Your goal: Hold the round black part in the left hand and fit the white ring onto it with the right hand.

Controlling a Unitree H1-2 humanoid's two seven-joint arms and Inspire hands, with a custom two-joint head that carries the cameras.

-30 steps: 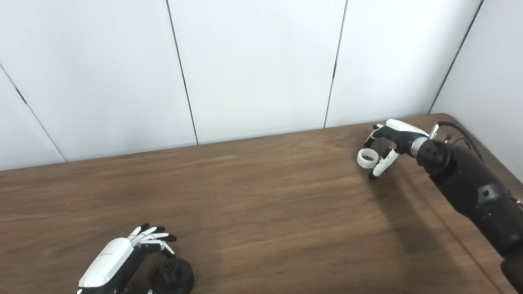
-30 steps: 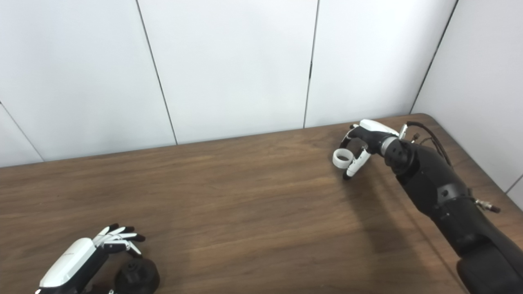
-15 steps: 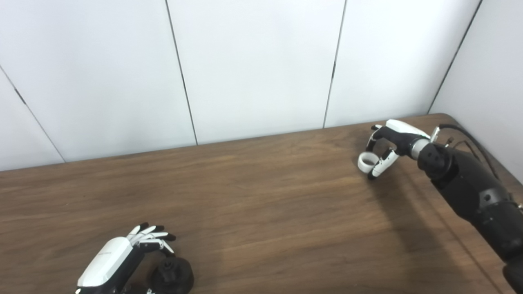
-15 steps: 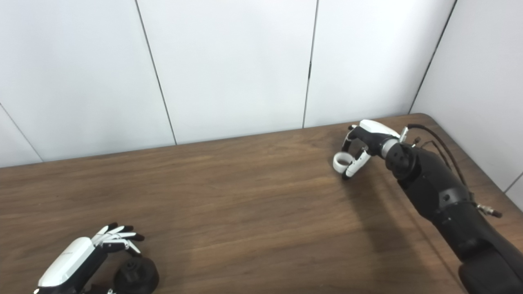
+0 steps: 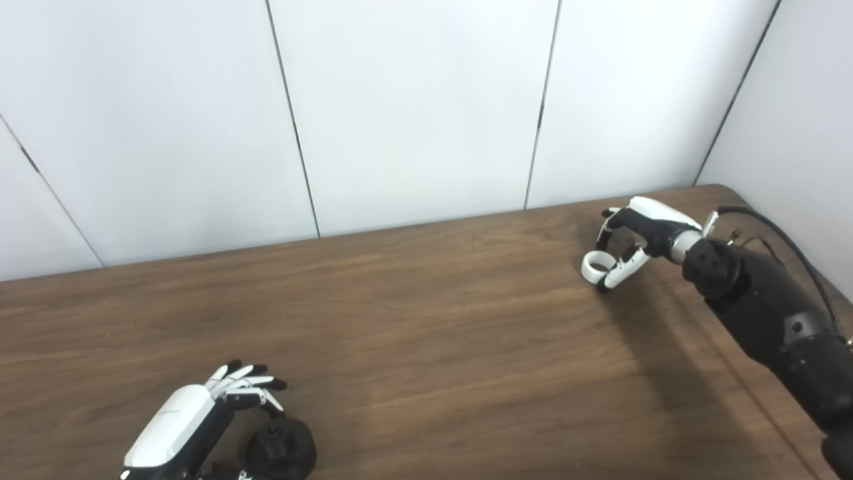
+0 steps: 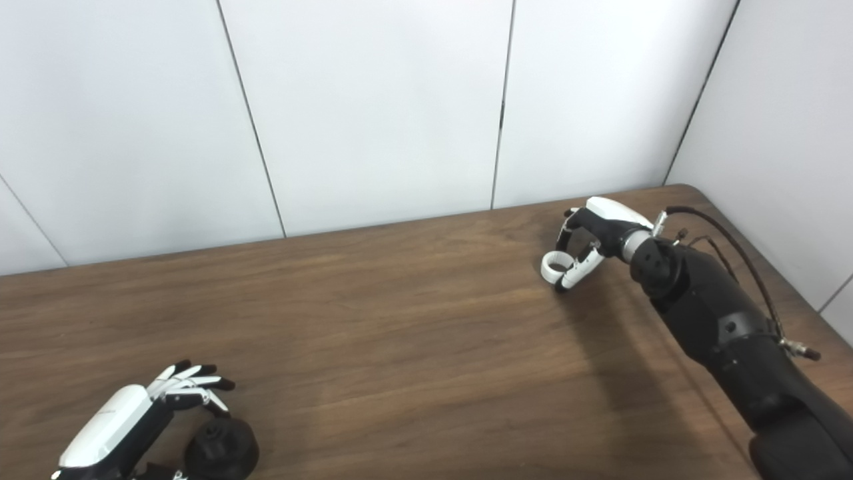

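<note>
Care matters most at the far right of the tabletop (image 5: pixel 426 347), where the right hand (image 5: pixel 630 243) has its fingers curled about the white ring (image 5: pixel 595 267); it should pinch the rim squarely before any lift. Near the left edge, the round black part (image 5: pixel 281 450) is held in the left hand (image 5: pixel 200 417), whose fingers look part shut. Whether the ring is truly gripped or only touched is hard to tell, and the left wrist is cut off below.
</note>
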